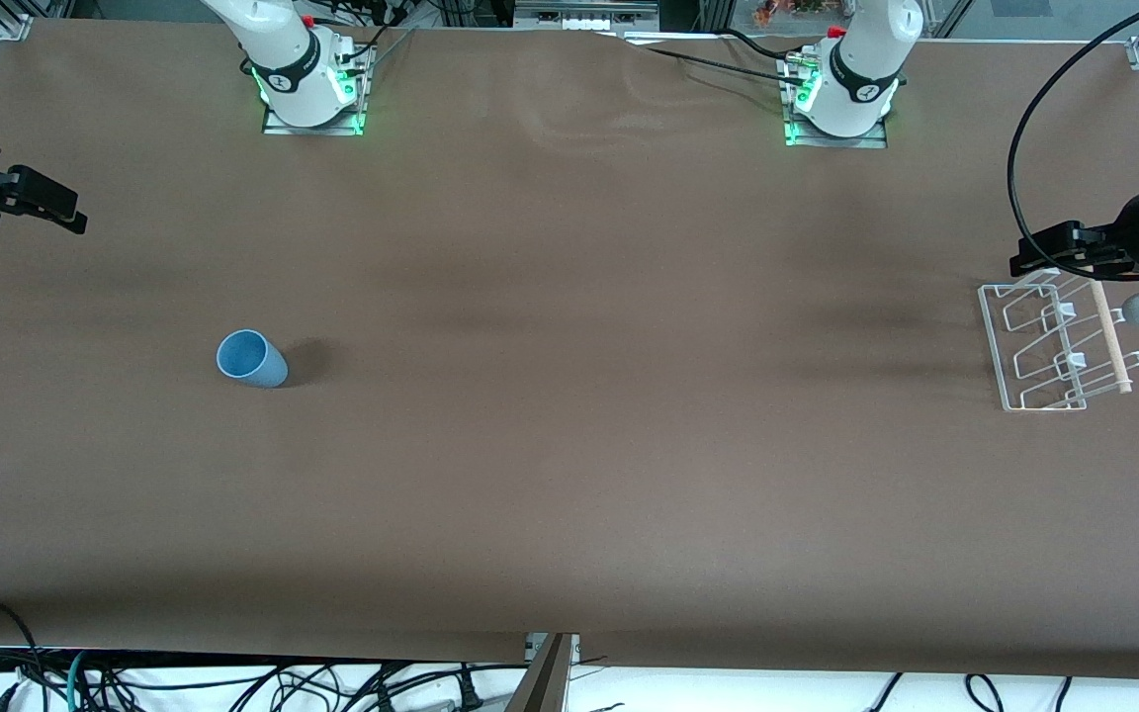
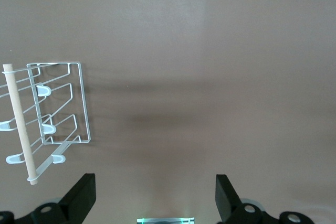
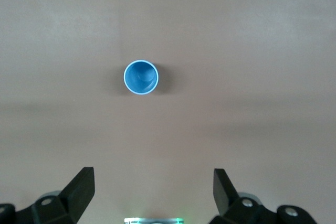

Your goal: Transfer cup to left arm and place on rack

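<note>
The light-blue cup (image 1: 251,358) stands upright and alone on the brown table toward the right arm's end; the right wrist view looks down into its mouth (image 3: 140,77). My right gripper (image 1: 60,208) hangs open and empty over the table's edge at that end, well apart from the cup, and shows in its own wrist view (image 3: 154,190). The white wire rack (image 1: 1042,346) with its wooden rod (image 1: 1111,336) sits at the left arm's end and also shows in the left wrist view (image 2: 58,103). My left gripper (image 1: 1029,259) is open and empty over the table close by the rack, and shows in its own view (image 2: 156,192).
The brown table (image 1: 569,445) stretches wide between cup and rack. A thick black cable loop (image 1: 1024,138) hangs by the left arm. Both arm bases (image 1: 312,99) stand along the edge farthest from the front camera. Cables lie below the near edge.
</note>
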{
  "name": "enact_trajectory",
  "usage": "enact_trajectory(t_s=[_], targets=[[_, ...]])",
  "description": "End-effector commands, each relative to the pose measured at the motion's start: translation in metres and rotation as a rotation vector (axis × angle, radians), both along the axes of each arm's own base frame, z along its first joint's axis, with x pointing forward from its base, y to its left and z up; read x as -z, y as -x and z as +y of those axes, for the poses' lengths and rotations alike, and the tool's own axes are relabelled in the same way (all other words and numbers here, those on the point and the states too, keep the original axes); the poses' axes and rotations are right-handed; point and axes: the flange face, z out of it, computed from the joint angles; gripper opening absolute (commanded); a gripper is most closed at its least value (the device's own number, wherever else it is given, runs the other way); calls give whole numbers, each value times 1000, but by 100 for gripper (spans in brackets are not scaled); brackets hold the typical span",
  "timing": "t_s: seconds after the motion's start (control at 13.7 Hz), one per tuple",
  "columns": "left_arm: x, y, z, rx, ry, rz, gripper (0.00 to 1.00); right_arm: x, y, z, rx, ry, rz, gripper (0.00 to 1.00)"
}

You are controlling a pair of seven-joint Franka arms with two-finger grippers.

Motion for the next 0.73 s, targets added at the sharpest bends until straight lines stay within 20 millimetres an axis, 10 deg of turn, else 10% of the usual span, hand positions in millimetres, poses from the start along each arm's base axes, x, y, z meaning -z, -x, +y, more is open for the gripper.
enact_trajectory(t_s=[0.0,0.66], targets=[[-3,-4,1,-4,-20,-2,100,-6,3,7,-3,11,5,100],[-3,-3,1,-6,-18,-2,100,-5,1,7,-14,13,3,100]])
